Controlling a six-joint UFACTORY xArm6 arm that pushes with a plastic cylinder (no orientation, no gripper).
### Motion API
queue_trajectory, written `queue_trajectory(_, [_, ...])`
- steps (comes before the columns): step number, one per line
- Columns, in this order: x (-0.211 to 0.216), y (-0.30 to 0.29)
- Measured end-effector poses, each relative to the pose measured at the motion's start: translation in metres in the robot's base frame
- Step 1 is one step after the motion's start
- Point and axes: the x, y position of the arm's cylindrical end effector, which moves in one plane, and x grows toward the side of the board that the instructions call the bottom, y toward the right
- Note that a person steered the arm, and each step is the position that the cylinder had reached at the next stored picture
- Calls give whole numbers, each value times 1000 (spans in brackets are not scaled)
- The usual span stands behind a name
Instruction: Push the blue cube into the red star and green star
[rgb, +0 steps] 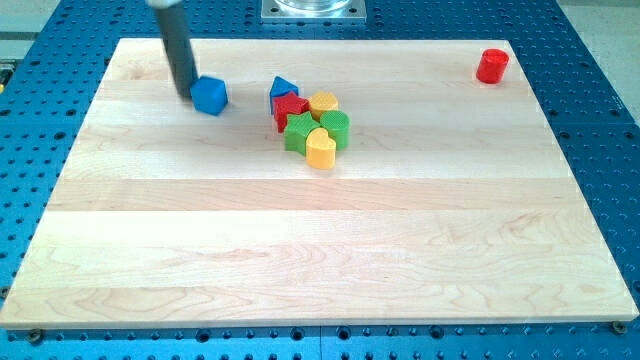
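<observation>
Camera view shows our tip (186, 97) touching the blue cube (210, 95) on its left side, holding nothing. We see the cube well left of the cluster where the red star (289, 108) and green star (299, 132) sit beside a blue triangle (282, 88).

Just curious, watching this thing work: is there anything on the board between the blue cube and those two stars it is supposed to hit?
In the camera view, only bare wood separates the blue cube from the red star and green star. A blue triangular block sits just above the red star.
</observation>
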Motion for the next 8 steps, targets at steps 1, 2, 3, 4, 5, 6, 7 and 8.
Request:
queue_trajectory(1, [-26, -15])
queue_trajectory(2, [-32, -19])
queue_trajectory(3, [-27, 9])
queue_trajectory(4, [9, 17])
queue_trajectory(5, [31, 31])
queue_trajectory(6, [44, 59])
queue_trajectory(7, [50, 84])
queue_trajectory(8, [49, 42])
